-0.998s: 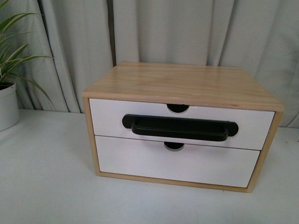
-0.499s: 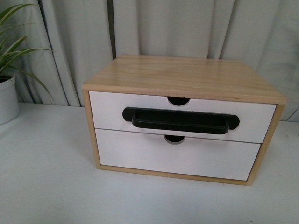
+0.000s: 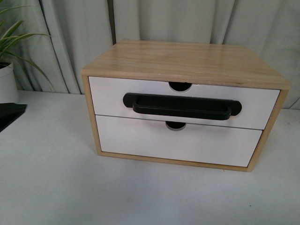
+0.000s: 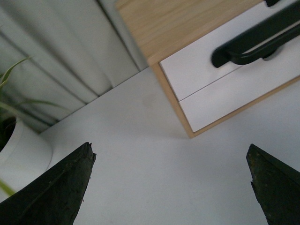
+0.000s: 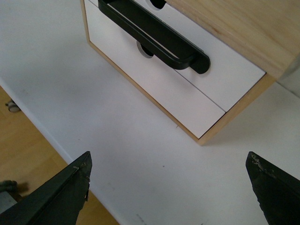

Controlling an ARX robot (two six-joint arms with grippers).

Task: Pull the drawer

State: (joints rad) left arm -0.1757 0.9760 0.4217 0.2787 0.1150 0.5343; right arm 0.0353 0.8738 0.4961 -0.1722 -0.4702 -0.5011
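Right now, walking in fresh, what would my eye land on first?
The wooden two-drawer box in the middle of the white table. Its upper drawer, shut, carries a long black bar handle across its white front. A potted plant stands at the far left, before pale curtains.

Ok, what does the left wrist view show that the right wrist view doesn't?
Only the left wrist view shows the potted plant. Only the right wrist view shows the table's near edge with the wooden floor beyond it. Both show the drawer shut, its black bar handle, the plain lower drawer and the white table. In each view that arm's own gripper, left gripper or right gripper, is spread wide and holds nothing.
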